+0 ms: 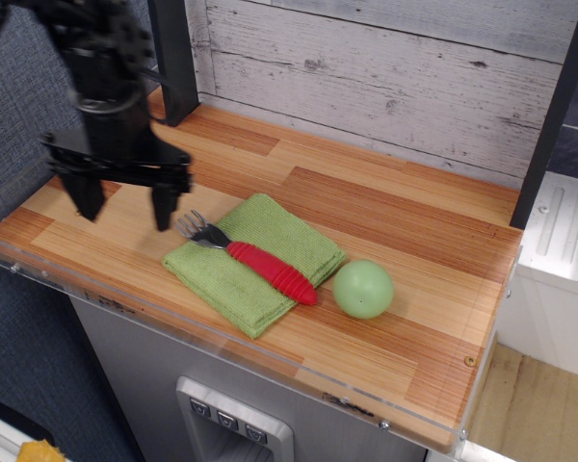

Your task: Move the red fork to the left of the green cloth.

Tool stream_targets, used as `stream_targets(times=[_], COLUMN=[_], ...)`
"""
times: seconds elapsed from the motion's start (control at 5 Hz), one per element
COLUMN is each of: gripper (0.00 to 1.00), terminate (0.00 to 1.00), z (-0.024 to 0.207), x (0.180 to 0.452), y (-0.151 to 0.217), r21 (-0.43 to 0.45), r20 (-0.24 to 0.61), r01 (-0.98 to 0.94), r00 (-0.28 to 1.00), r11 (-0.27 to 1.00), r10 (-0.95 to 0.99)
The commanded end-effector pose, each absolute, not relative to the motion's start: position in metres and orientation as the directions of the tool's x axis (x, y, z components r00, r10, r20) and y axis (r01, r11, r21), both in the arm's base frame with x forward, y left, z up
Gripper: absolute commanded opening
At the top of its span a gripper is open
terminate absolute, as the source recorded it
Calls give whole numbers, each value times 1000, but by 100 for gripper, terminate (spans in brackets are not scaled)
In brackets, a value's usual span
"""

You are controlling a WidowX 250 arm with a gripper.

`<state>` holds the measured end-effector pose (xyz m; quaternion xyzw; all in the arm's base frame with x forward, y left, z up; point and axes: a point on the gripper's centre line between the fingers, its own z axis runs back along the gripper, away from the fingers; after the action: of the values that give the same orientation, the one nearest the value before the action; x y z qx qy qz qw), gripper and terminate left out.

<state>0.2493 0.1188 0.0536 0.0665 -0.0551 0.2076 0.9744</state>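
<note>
The red fork (268, 269) lies diagonally on the green cloth (287, 234), its dark tines poking off the cloth's left corner and its ribbed red handle pointing toward the ball. The cloth lies folded near the middle of the wooden tabletop. My gripper (125, 204) hangs above the table just left of the fork's tines, fingers pointing down and spread apart, open and empty. It is blurred by motion.
A pale green ball (362, 289) sits right of the cloth, next to the fork handle's end. A dark post (173, 58) stands at the back left before a white plank wall. A clear plastic lip (96, 294) edges the table's front.
</note>
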Motion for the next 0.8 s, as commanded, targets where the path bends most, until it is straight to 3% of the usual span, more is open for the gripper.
stream_targets(times=[0.0, 0.2, 0.4, 0.6], gripper=[100, 100, 100, 100], terminate=[0, 0, 0, 0], z=[69, 63, 55, 50], x=[265, 283, 301, 304], y=[114, 113, 112, 117], r21=[-42, 63, 50, -54], r20=[177, 204, 301, 285], r01=[-752, -860, -918, -961], r00=[642, 507, 389, 244], r11=[658, 506, 393, 270], r10=[746, 837, 871, 927])
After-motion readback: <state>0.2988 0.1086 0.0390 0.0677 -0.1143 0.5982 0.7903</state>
